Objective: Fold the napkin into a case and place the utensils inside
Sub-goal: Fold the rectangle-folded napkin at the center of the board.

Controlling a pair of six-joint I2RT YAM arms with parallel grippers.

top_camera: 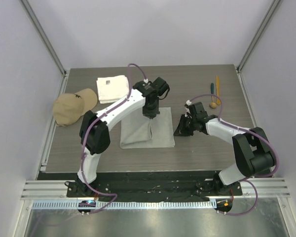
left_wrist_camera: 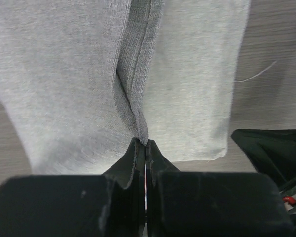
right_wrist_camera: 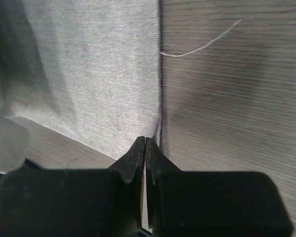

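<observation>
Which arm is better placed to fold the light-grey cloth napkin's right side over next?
Right, probably. The right pincer is at the light-grey cloth napkin's right edge, though most likely not holding it yet; the left pincer is busy pinching a raised ridge mid-cloth.

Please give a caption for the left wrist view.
Left gripper shut on a raised fold of the grey napkin.

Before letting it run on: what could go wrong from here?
1. The left gripper pinches a bunched ridge of the napkin; pulling could drag the cloth askew.
2. The right gripper is shut at its very edge; a thin bite may slip.
3. The loose thread could snag.
</observation>
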